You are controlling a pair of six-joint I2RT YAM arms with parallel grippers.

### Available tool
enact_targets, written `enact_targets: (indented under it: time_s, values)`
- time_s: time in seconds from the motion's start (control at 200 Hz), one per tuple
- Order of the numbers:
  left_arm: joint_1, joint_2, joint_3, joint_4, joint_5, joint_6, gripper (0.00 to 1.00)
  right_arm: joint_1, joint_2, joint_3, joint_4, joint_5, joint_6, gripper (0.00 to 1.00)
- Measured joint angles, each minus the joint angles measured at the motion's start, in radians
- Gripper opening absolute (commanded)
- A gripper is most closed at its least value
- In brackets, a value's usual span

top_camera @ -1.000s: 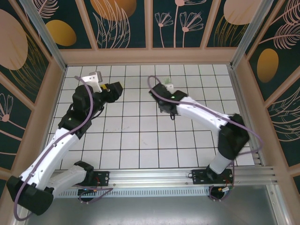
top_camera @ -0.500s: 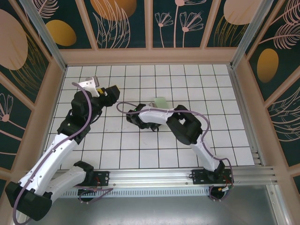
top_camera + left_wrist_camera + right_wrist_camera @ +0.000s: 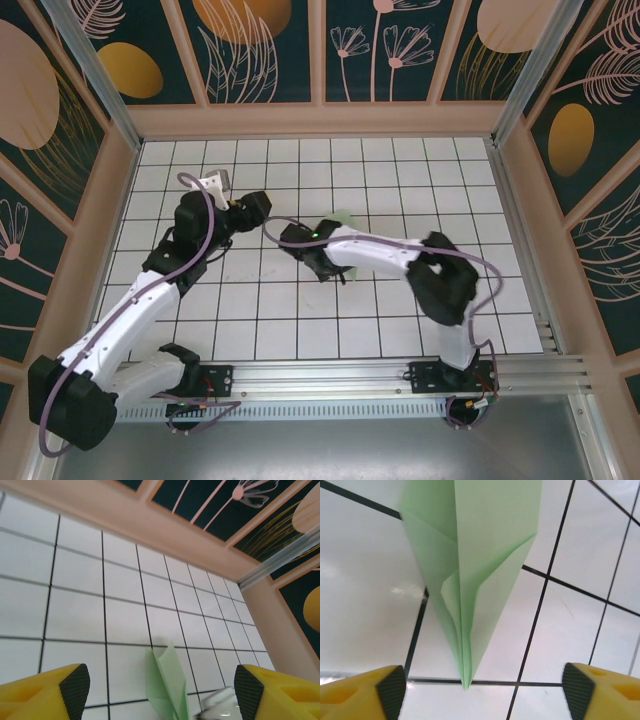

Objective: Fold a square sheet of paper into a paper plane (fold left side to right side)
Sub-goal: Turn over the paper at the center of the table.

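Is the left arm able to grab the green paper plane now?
Not yet. The left tool is open but the paper plane sits well below it, under the right tool. The right tool, open too, is close by, so they might bump.

White grid-tiled table [image 3: 300,320] with black lines, pale green paper plane [image 3: 475,570] lying near its middle

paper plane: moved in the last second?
Yes. The paper plane came roughly one tile row nearer the arm bases and slightly left, judged against the lines of the grid table.
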State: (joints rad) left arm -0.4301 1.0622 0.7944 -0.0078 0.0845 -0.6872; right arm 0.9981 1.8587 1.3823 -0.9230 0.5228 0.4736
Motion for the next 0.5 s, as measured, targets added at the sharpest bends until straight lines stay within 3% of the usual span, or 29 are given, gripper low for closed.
enact_targets:
  time_s: [0.125,0.275,0.5]
  values:
    - [0.000,0.129,-0.014,0.060,0.105,-0.048,0.77,-0.098,-0.245,-0.175,0.177,-0.130,-0.026,0.88]
    - [-0.026,0.356,-0.002,0.130,0.236,-0.077,0.76,-0.343,-0.491,-0.422,0.454,-0.359,-0.042,0.92]
    - [-0.087,0.658,0.131,0.201,0.377,-0.097,0.72,-0.641,-0.626,-0.692,0.798,-0.716,-0.013,0.93]
